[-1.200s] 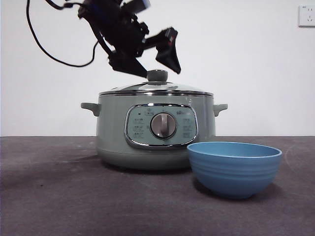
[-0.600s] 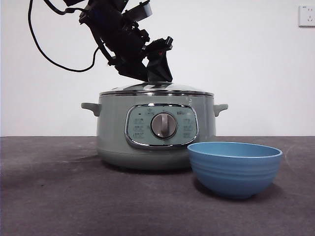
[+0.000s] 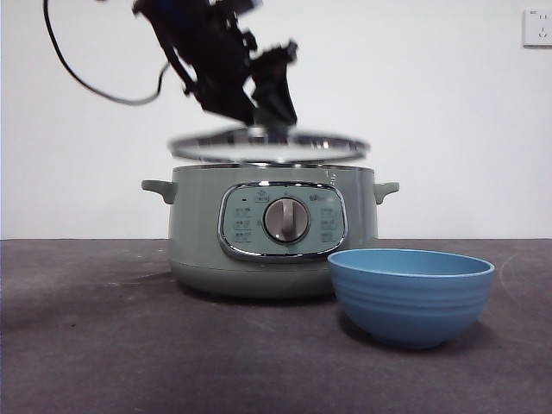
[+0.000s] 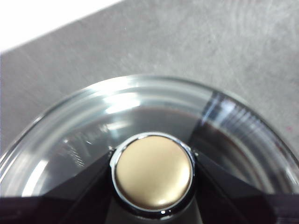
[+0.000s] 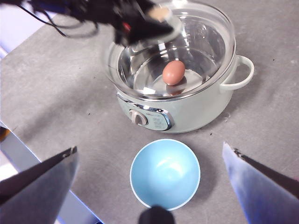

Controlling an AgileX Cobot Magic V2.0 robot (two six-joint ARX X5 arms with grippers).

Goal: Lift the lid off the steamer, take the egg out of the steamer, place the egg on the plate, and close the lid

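Observation:
My left gripper [image 3: 271, 114] is shut on the knob [image 4: 153, 171] of the glass lid [image 3: 267, 145] and holds the lid, blurred, a little above the sage-green steamer [image 3: 198, 233]. In the left wrist view its fingers [image 4: 88, 189] clamp the knob from both sides over the glass [image 4: 88, 126]. The right wrist view looks down on the steamer [image 5: 201, 105], with a brown egg [image 5: 173, 72] lying inside it and the lid [image 5: 122, 56] over its far-left part. The light-blue plate, a bowl [image 3: 410, 293], stands empty in front of the steamer and also shows in the right wrist view [image 5: 164, 173]. My right gripper [image 5: 149, 147] is open, high above the bowl.
The dark grey table [image 3: 103, 345] stretches to the left of the steamer and bowl. A black cable [image 3: 78, 78] hangs from the left arm. A wall socket [image 3: 536, 28] is at the top right. The table's edge [image 5: 28, 140] runs near the right arm.
My left gripper came down from above the knob, shut on it, and has lifted the lid off the steamer's rim. The bowl and steamer have not moved.

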